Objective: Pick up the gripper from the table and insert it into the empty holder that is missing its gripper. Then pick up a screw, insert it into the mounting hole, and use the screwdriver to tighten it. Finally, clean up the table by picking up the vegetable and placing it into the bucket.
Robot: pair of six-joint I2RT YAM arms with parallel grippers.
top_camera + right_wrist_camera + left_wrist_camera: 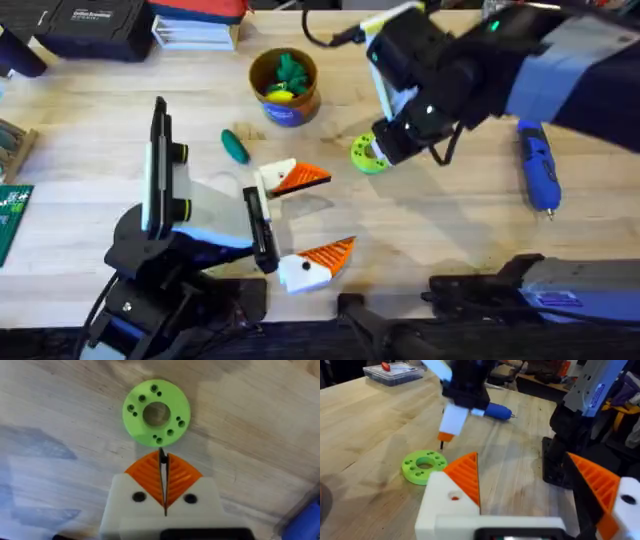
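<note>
Now, starting at the left, the left end effector (318,218) lies low over the surface with its two white fingers spread wide apart and nothing between them. Each finger already carries an orange wedge (465,475), so the fitting step looks finished. The near finger shows a small mounting hole (454,496) in its white body. Just beyond it the dark green vegetable (235,146) lies loose on the surface, a little short of the yellow bucket (284,90), which already holds other green toys and a yellow piece. Toward the middle sits the bright green disc (156,412). The right end effector (385,150) hangs right at its edge with the fingers pressed together on a thin dark pin, which I take to be the screw (163,458). Farthest right, the blue screwdriver (537,165) rests untouched on the surface, well apart from the arm. The step in hand appears to be collecting the screw. Next it calls for lifting clear of the disc, carrying the screw across to the mounting hole, and lining it up squarely, since so slim a piece could easily tilt or slip.
</note>
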